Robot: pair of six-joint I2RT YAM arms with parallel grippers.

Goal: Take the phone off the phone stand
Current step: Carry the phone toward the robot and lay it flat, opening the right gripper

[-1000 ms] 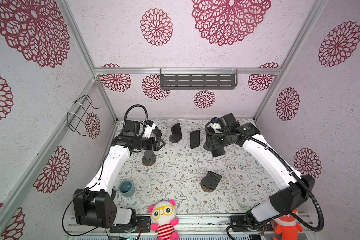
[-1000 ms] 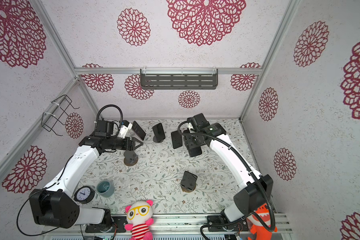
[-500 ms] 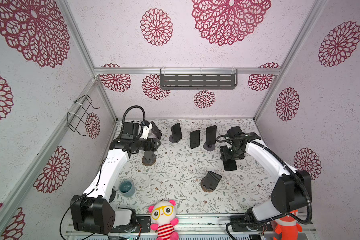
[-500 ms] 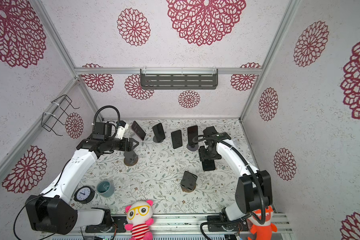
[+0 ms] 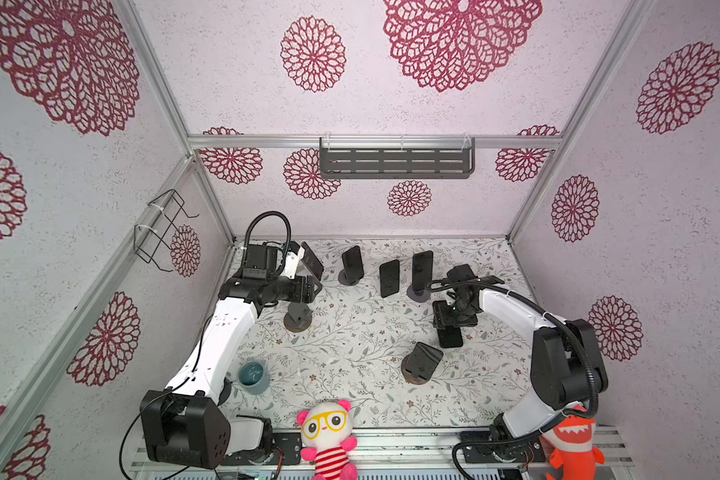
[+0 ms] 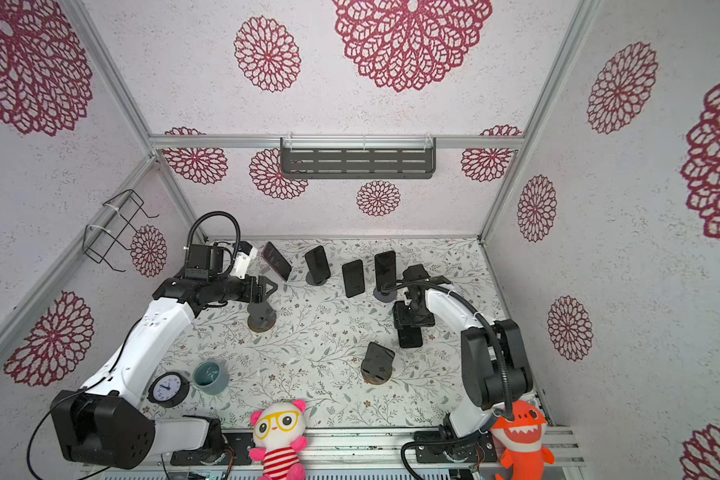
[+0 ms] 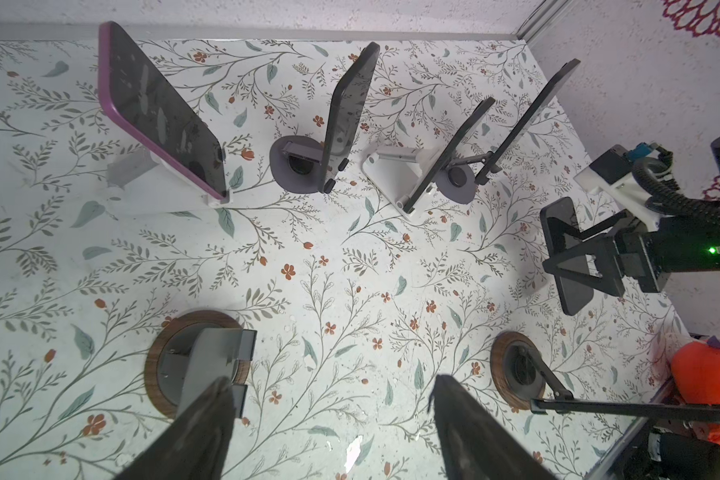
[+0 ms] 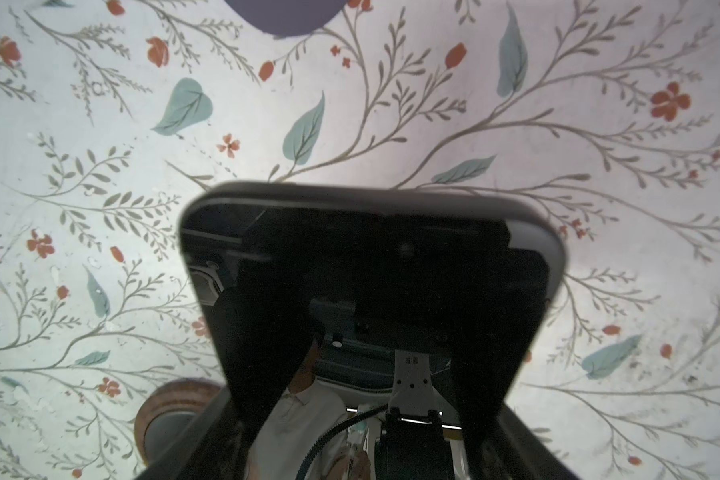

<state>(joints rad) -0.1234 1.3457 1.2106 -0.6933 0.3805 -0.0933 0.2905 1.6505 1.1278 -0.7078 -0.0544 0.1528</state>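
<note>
A dark phone [image 5: 450, 341] hangs flat over the floral mat at the right, with my right gripper [image 5: 449, 322] shut on it. In the right wrist view the phone [image 8: 366, 208] spans both fingers. The left wrist view shows the same phone [image 7: 576, 299] in that gripper. My left gripper [image 5: 314, 289] is open and empty above a bare wooden-based phone stand [image 5: 298, 320], which also shows in the left wrist view [image 7: 208, 361]. Several more phones lean on stands along the back, among them a purple phone [image 5: 310, 262].
A wooden-based stand carrying a dark slab [image 5: 421, 363] sits just in front of the held phone. A teal cup [image 5: 252, 374] and a clock [image 6: 165, 388] stand at the front left. Two plush toys [image 5: 329, 432] [image 5: 574, 440] sit on the front rail.
My right gripper has carried the phone from the back row of stands toward the front right. The left gripper has drawn back slightly to the left and stayed open.
</note>
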